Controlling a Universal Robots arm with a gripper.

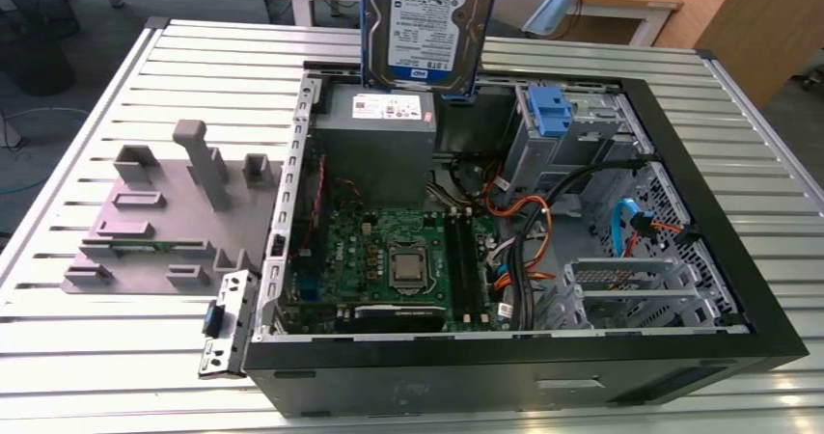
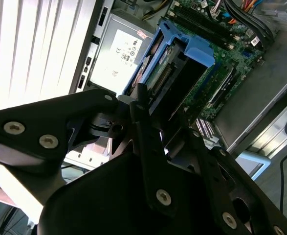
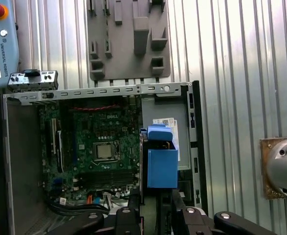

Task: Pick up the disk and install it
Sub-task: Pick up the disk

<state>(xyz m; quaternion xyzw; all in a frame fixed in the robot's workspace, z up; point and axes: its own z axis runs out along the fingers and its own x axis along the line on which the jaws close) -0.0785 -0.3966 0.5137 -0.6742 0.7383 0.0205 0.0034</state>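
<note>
The disk (image 1: 425, 29), a silver drive with a blue-and-white label in a blue plastic carrier, hangs upright above the back of the open computer case (image 1: 721, 357), just over the grey power supply (image 1: 386, 116). In both wrist views my gripper (image 2: 163, 105) (image 3: 155, 213) is shut on the disk (image 2: 182, 63) (image 3: 162, 161), with one black finger on each flat side. The blue carrier end points down toward the case interior. The disk touches nothing inside the case.
Inside the case lie a green motherboard (image 1: 393, 251), cable bundles and a metal drive bay with a fixed blue latch (image 1: 547, 111). A grey fixture block (image 1: 168, 212) stands on the slatted table at the exterior view's left. A loose metal bracket (image 1: 222, 323) leans by the case corner.
</note>
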